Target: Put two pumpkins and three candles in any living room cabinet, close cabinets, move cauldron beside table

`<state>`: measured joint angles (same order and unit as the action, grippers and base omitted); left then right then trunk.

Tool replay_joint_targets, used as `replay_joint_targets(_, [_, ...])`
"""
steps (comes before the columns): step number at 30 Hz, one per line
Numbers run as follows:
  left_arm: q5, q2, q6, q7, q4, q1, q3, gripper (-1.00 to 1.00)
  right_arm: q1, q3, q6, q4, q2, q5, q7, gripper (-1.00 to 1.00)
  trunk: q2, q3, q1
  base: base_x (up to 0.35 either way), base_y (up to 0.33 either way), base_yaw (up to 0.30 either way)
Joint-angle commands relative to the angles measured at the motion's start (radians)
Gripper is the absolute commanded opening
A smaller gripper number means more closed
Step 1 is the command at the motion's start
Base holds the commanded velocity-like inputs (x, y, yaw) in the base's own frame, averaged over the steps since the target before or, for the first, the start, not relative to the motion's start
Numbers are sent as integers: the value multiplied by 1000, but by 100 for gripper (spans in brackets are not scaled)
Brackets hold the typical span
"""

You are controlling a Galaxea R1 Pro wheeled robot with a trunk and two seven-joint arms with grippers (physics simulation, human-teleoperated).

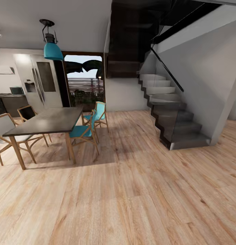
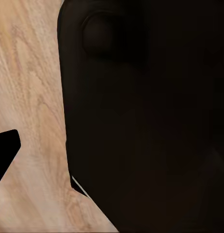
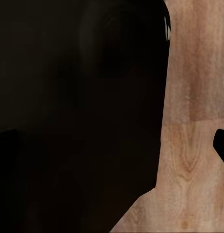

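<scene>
Dining table [image 1: 46,121], left of the frame in the head view: tall, dark top on wooden legs. Chairs [image 1: 92,124] with teal seats and wooden frames are drawn close along its sides, but the table's near end stays open to reach.

Staircase [image 1: 172,115], right of centre: grey steps rising toward the upper middle, its lowest step closing off the floor on that side.

Fridge [image 1: 41,81] and teal hanging lamp [image 1: 52,49], upper left, mark the kitchen beyond.

Wooden floor [image 1: 131,190]: a broad bare stretch across the whole lower frame, the widest room for driving, with a passage between chairs and stairs toward the window.

Task items: no pumpkins, candles, cabinet or cauldron in these views; the robot is judged to be in transit.

Both wrist views: floor boards beside a large dark body, likely the robot's own; jaw opening on either arm cannot be told.
</scene>
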<state>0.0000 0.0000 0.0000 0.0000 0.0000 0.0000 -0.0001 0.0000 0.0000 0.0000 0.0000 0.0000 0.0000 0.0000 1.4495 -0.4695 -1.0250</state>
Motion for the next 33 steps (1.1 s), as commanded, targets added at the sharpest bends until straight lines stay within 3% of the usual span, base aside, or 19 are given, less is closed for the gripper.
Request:
replay_joint_targets(1, [-6,-6,6,-6,-6,-6,6,100,-6,-6,-6,2,3,-6,6,100,0,-1,0,0,0,0])
replay_joint_targets(5, [-10,-18,10,-28,-28,-29,18,100,-29,-14,-28,-2,3,-7,28,100,0,-1,0,15,0,0])
replay_joint_targets(10, [19,-34,-19,-34,-57,-58,47,100,-57,-13,-56,-30,25,0,22,100,0,-1,0,197,0,0])
replay_joint_targets(17, [44,-34,-57,-26,-96,-98,54,100,-98,-12,-95,-70,26,-6,19,100,0,-1,0,314,0,0])
replay_joint_targets(27, [91,-27,-32,2,-153,-156,63,100,-155,-22,-83,-127,27,-8,-6,100,0,-1,0,324,0,0])
replay_joint_targets(28, [120,-26,22,49,-278,-184,63,100,-238,-22,-49,-273,27,-9,-37,100,0,-1,0,328,0,0])
replay_joint_targets(29, [136,-24,88,84,-324,-202,63,100,-238,-23,5,-328,27,-11,-82,100,0,-1,0,329,0,0])
replay_joint_targets(31, [160,-20,156,134,-389,-227,64,100,-242,-21,132,-401,30,-14,-155,100,0,-1,0,329,0,0])
replay_joint_targets(33, [187,-8,172,154,-413,-236,67,100,-247,-19,198,-427,38,-16,-181,100,0,-1,0,329,0,0])
